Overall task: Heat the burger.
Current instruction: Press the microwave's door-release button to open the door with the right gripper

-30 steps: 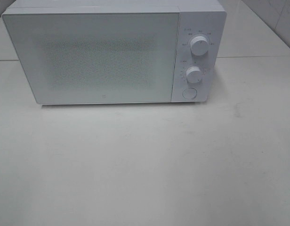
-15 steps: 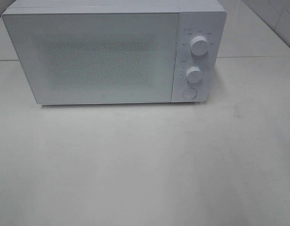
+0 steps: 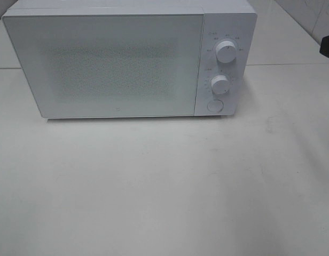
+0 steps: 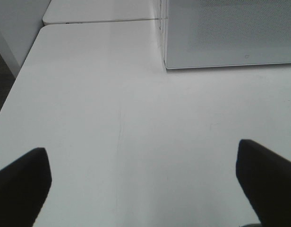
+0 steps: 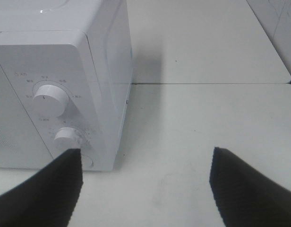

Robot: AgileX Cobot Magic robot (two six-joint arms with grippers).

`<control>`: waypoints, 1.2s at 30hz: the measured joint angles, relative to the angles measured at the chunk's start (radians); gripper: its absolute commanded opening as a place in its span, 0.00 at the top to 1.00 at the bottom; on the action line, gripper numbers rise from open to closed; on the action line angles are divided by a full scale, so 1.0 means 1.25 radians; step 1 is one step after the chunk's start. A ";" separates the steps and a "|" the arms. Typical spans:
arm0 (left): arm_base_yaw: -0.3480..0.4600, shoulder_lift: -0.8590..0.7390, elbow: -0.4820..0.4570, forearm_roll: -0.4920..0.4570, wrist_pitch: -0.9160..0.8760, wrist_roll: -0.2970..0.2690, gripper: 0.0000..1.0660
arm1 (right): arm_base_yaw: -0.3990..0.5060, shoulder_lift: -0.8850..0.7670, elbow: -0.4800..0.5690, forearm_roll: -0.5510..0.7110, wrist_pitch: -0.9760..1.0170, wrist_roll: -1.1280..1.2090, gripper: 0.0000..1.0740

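Burger isn't showing anywhere; possibly inside the shut microwave (image 3: 116, 64), sitting at the table's (image 3: 164, 192) 12 o'clock. My left pincer (image 4: 141, 153) and right pincer (image 5: 145, 153) are hanging spread, empty. I'm reckoning the door button (image 3: 214, 105), at the panel's 6 o'clock, is wanting one square fingertip press.

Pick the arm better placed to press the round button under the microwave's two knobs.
Right. The right gripper, open, faces the microwave's control panel, with the round button off to the left. The left gripper, also open, looks at the table by the door's opposite end, away from the knobs.
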 measured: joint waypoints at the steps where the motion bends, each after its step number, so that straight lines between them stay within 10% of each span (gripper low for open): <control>1: 0.000 0.000 0.000 0.000 0.000 0.000 0.06 | 0.000 0.026 0.014 0.000 -0.056 0.000 0.30; 21: 0.000 0.000 0.000 0.000 0.000 0.000 0.06 | 0.011 0.204 0.230 0.078 -0.617 -0.023 0.30; 36: 0.000 0.000 0.000 0.000 0.000 0.000 0.06 | 0.306 0.392 0.259 0.387 -0.812 -0.224 0.30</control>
